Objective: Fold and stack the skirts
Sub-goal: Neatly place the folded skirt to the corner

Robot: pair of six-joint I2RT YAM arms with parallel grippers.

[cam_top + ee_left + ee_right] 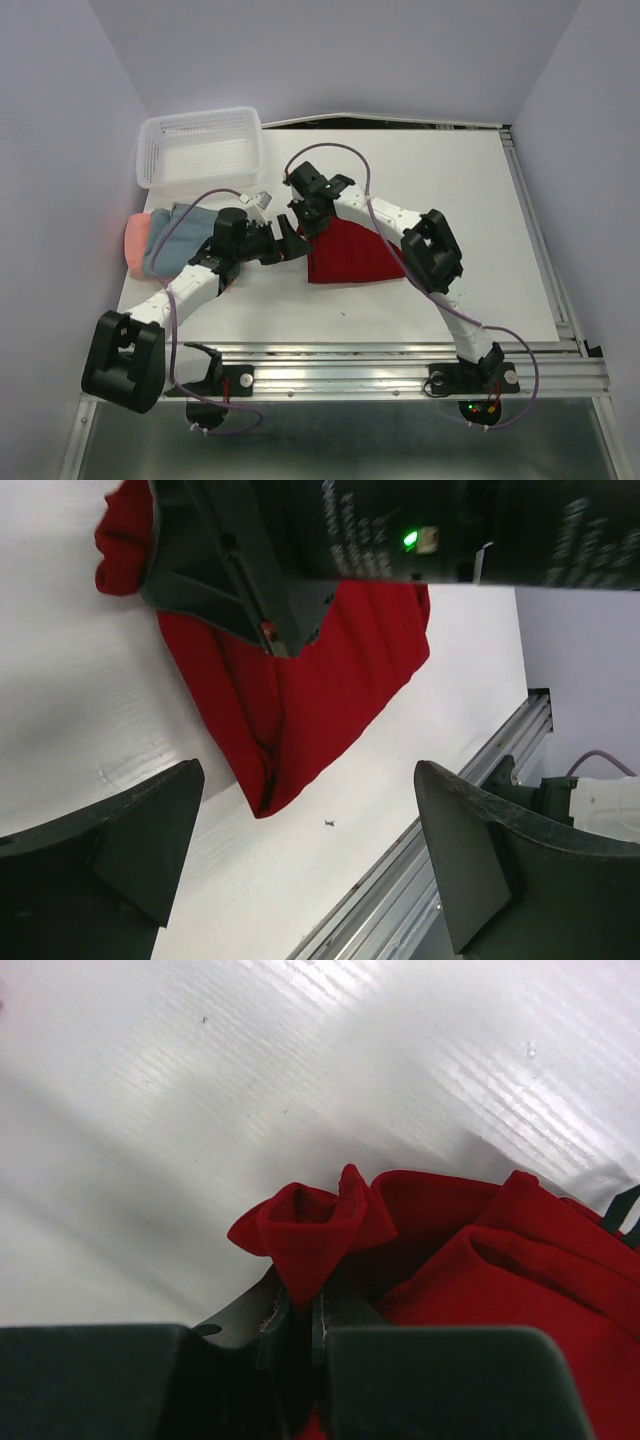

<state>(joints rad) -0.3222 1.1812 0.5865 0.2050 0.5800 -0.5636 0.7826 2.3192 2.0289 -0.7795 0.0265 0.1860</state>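
Just in front of the white mesh basket (200, 150), toward its left end, the salmon-pink skirt (137, 242) and the blue-grey skirt (176, 232) lie together on the counter (460, 200). The blue-grey one seems to rest on the pink one. The left arm (190, 285) crosses over them, so I cannot tell how neatly they are folded. The step in hand, I judge, is the folding of the third skirt. The left tool (291, 238), in front of the basket's right end, is wide open and holds nothing. In its own view the fingers (110, 850) are far apart above the counter, near the edge of the red cloth. Beside it the right tool (306, 214) is closed on a corner of the dark red skirt (352, 255), and its wrist view shows this corner (310, 1222) bunched up and pinched between the two fingers. The dark red skirt lies spread on the counter, in front of the basket and to its right, apart from it. The next move calls, I think, for the open tool to take a second corner, so that both tools can carry the edge across evenly; one corner alone would probably twist the cloth. No pleats can be made out. In the top view both tools hide the skirt's left edge, and cloth covers the right tool's fingertips.
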